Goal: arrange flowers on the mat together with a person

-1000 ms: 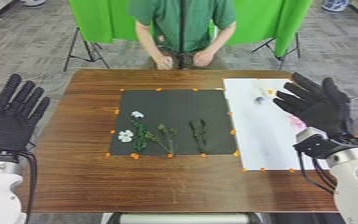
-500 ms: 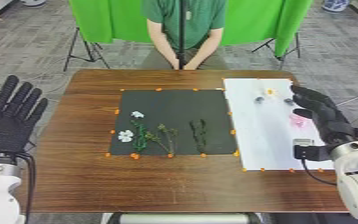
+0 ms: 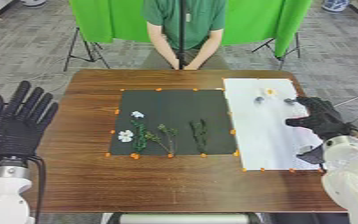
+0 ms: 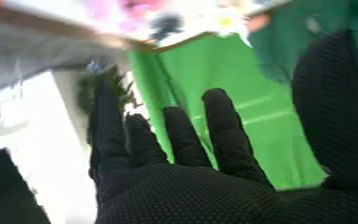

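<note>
- The left hand [image 3: 14,132] is held released beside the left edge of the brown wooden counter [image 3: 158,185], its fingers straight and spread, pointing away from the robot.
- The right hand [image 3: 320,120] is over the right part of the white sheet [image 3: 264,135]; in the right wrist view this hand [image 4: 184,197] is released too, its fingers extended and the thumb well apart from them, grasping nothing.
- The dark mat [image 3: 171,100] lies on the counter, just left of the white sheet.
- On the left part of the mat, a small white blossom [image 3: 137,114] is at the far end of a green stem [image 3: 140,144].
- A larger white blossom [image 3: 126,136] lies to the left of that stem, nearer the robot than the small one.
- Just right of the green stem are thin budded sprigs [image 3: 165,131], spread in a branching shape.
- Farther right on the mat, apart from those, is a dark green sprig [image 3: 198,136].
- On the far part of the white sheet are a white flower with a yellow centre [image 3: 269,92] and two small grey-blue blossoms [image 3: 259,99], one on either side of it.
- The right wrist view also shows pink petals [image 4: 140,7].
</note>
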You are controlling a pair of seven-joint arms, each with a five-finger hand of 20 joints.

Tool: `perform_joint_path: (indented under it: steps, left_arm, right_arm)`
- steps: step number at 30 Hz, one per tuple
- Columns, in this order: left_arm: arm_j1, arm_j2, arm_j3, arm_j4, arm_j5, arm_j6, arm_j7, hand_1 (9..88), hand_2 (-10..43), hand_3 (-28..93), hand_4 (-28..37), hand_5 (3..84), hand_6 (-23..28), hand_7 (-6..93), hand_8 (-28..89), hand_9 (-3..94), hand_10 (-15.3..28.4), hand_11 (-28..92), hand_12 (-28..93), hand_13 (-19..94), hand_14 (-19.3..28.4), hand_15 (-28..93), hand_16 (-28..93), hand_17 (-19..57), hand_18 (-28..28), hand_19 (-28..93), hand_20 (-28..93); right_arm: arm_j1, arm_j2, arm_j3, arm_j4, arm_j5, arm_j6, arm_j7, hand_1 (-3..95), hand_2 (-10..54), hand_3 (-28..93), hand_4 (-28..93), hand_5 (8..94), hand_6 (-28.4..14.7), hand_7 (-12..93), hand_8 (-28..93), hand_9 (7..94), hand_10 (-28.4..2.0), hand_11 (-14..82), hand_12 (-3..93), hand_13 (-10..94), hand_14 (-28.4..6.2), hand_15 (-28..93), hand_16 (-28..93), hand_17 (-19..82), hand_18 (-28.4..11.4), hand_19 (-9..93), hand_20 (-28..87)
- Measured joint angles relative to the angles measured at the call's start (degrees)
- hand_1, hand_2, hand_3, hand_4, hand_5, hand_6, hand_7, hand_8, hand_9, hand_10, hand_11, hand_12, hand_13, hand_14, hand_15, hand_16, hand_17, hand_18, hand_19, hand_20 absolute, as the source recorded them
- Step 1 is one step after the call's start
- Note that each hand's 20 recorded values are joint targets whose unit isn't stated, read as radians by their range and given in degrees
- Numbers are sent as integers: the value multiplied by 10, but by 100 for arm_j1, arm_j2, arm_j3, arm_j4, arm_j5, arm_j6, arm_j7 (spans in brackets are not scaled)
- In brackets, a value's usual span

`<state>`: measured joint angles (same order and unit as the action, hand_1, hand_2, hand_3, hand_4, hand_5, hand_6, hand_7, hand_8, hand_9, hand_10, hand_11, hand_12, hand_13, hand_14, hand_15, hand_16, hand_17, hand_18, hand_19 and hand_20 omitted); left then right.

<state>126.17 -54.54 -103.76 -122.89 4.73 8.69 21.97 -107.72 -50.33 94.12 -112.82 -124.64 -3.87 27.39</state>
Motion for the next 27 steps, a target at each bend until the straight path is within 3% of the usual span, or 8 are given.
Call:
perform_joint_path:
  steps: [5, 12, 14, 18, 21, 25, 27]
  left_arm:
    - [-119, -17, 135, 17, 0, 5, -8, 260, 126, 655, -283, 386, 63, 100, -87, 320, 135, 133, 76, 198, 118, 174, -60, -52, 117, 236, 100]
    - [-195, -18, 171, 28, 7, 5, -72, 257, 126, 659, -283, 385, 64, 99, -87, 320, 135, 131, 77, 198, 118, 175, -57, -54, 119, 238, 103]
    - [-189, -19, 162, 28, 9, 5, -82, 255, 125, 663, -283, 385, 64, 99, -86, 320, 135, 131, 78, 198, 119, 176, -57, -54, 120, 238, 103]
    - [-178, -20, 151, 28, 10, 5, -89, 254, 122, 662, -283, 385, 65, 98, -86, 319, 135, 131, 78, 197, 119, 175, -57, -54, 121, 237, 104]
    - [-178, -20, 153, 28, 10, 5, -89, 254, 121, 662, -283, 384, 64, 98, -85, 317, 134, 127, 77, 197, 119, 173, -56, -55, 122, 237, 104]
    - [-180, -20, 172, 30, 10, 3, -88, 257, 121, 655, -283, 383, 65, 97, -85, 314, 133, 125, 78, 195, 119, 169, -55, -55, 122, 236, 104]
    - [-186, -20, 187, 34, 10, 2, -88, 256, 120, 654, -283, 383, 65, 96, -85, 311, 134, 123, 79, 194, 119, 167, -54, -55, 122, 235, 104]
  right_arm:
    - [264, 175, -264, 587, -575, -4, 15, 499, -95, 624, -283, 281, -7, 168, -108, 257, -135, 24, 150, 225, -150, 159, 160, 232, -206, 493, 156]
    - [678, 349, -633, 1022, -40, -85, 40, 537, -95, 630, -283, 342, 17, 218, -142, 313, -105, 64, 132, 332, -112, 237, 161, 270, -186, 600, 210]
    - [829, 405, -828, 1156, -42, -114, 29, 549, -95, 636, -283, 358, 24, 231, -148, 345, -104, 74, 136, 364, -105, 277, 173, 290, -172, 620, 232]
    - [1071, 462, -1060, 1348, -94, -219, 12, 567, -95, 695, -282, 461, 31, 272, -162, 486, -98, 161, 181, 473, -76, 381, 196, 308, -154, 652, 317]
    - [1223, 480, -1121, 1429, -162, -195, 13, 618, -95, 651, -283, 517, 37, 325, -163, 530, -90, 246, 232, 506, -37, 385, 344, 312, -137, 655, 358]
    - [1263, 486, -1306, 1564, -190, 231, 19, 646, -72, 644, -282, 577, 33, 437, -48, 664, -66, 166, 442, 597, -22, 388, 429, 362, -116, 686, 361]
    - [1254, 499, -1439, 1626, -191, 689, 28, 650, -56, 646, -282, 613, 36, 456, -22, 716, -61, 161, 482, 637, -22, 391, 445, 385, -114, 717, 342]
